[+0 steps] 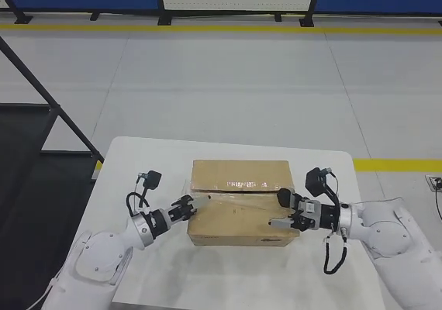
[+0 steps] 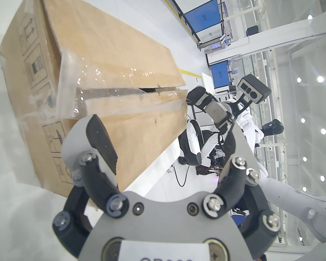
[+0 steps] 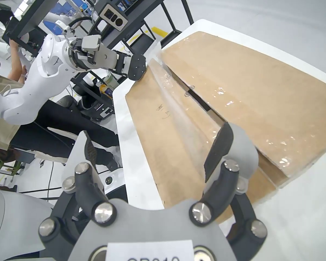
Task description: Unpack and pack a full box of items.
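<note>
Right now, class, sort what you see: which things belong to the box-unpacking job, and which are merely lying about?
Job: cardboard box, clear tape, left gripper, right gripper.
Lying about: black rack, yellow floor line, floor socket.

A brown cardboard box [image 1: 240, 203] lies flat between the left gripper [image 1: 194, 204] at one short end and the right gripper [image 1: 280, 211] at the other, its top flaps folded down under clear tape [image 2: 70, 88], centre seam gaping slightly.
</note>
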`<state>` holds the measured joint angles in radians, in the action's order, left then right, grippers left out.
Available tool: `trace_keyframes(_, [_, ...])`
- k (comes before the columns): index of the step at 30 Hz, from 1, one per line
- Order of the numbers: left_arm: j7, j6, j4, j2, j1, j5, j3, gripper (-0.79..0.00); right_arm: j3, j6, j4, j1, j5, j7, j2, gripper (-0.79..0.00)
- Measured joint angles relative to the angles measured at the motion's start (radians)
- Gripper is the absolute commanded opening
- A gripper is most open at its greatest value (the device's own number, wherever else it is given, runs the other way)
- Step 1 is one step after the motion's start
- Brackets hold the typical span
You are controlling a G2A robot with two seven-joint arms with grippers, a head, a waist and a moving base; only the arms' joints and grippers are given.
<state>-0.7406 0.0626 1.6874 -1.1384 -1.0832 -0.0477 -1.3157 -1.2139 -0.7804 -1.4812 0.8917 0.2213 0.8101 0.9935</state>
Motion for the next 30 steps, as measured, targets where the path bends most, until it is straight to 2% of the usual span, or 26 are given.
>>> trace_keyframes(8, [-0.031, -0.145, -0.035, -0.014, 0.096, 0.036, 0.078, 0.000, -0.012, -0.030, -0.024, 0.024, 0.009, -0.010, -0.009, 0.000])
trace_keyframes(12, [-0.023, -0.212, -0.091, -0.031, 0.157, 0.112, 0.130, 0.000, -0.015, -0.039, -0.030, 0.033, 0.017, -0.018, -0.013, 0.000])
trace_keyframes(20, [0.009, -0.256, -0.186, -0.056, 0.237, 0.215, 0.192, 0.000, -0.008, -0.046, -0.033, 0.035, 0.026, -0.030, -0.017, 0.000])
trace_keyframes(21, [0.015, -0.258, -0.192, -0.058, 0.243, 0.219, 0.196, -0.068, -0.007, -0.048, -0.032, 0.035, 0.026, -0.032, -0.018, 0.000])
trace_keyframes(22, [0.019, -0.261, -0.196, -0.059, 0.246, 0.220, 0.200, -0.102, -0.007, -0.050, -0.031, 0.034, 0.026, -0.034, -0.018, 0.000])
trace_keyframes(24, [0.025, -0.270, -0.203, -0.062, 0.254, 0.219, 0.209, -0.077, -0.006, -0.055, -0.030, 0.033, 0.026, -0.041, -0.019, 0.000])
trace_keyframes(25, [0.027, -0.272, -0.203, -0.063, 0.256, 0.218, 0.212, -0.015, -0.006, -0.057, -0.029, 0.033, 0.026, -0.048, -0.019, 0.000])
trace_keyframes(26, [0.029, -0.272, -0.202, -0.063, 0.257, 0.216, 0.214, 0.000, -0.007, -0.059, -0.029, 0.033, 0.028, -0.060, -0.019, 0.000])
trace_keyframes(30, [0.025, -0.262, -0.160, -0.060, 0.240, 0.216, 0.200, 0.000, -0.030, -0.051, -0.039, 0.052, 0.043, -0.153, -0.018, 0.000])
